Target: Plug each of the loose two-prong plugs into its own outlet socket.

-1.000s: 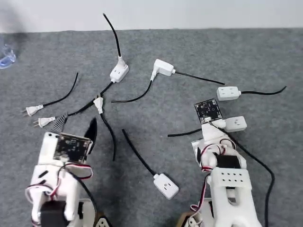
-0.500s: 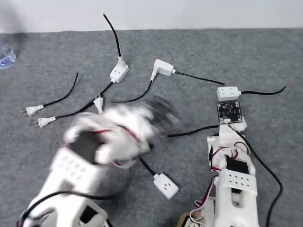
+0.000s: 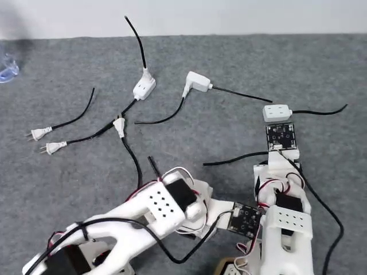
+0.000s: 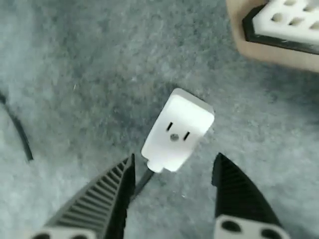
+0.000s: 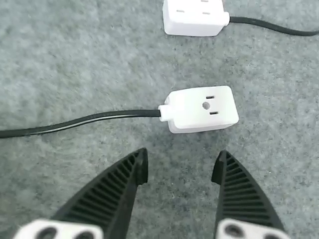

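**A:** How is the left claw set?

**B:** The left gripper (image 4: 174, 162) gapes wide and holds nothing. Its fingers flank the cord end of a white grounded outlet socket (image 4: 178, 130). The socket lies face up on the grey carpet (image 4: 75, 74), just beside the right arm's tan base (image 4: 264, 50). I cannot tell whether the fingers touch it.

**A:** And the right one?

**B:** The right gripper (image 5: 182, 154) is also spread wide and empty. A second grounded socket (image 5: 202, 108) on a black cord lies just past its fingertips, out from that base. A multi-slot socket block (image 5: 193, 15) lies farther out again.

**A:** Where are the plugs?

**B:** A two-prong plug (image 3: 38, 134) and a second plug (image 3: 51, 148) lie loose, well apart from the base.

**A:** Can you read any writing?

**B:** The marks on the wrist circuit board (image 3: 281, 136) are too small to read.
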Controlling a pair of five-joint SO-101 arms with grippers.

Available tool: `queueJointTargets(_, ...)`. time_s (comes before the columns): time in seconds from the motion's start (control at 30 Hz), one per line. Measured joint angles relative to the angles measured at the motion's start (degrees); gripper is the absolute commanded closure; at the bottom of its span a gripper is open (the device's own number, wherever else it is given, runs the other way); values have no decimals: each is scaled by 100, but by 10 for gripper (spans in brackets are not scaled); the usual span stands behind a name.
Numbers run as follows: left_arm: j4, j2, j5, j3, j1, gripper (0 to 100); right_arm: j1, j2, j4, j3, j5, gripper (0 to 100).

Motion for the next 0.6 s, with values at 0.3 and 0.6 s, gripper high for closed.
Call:
queueJointTargets(0.3,-862,1046,-545,-123,26,765,9,0,-9,18,0,772)
queueJointTargets(0.6,-510,1389,-580,-387,185,765,0,-9,0,26,0,772)
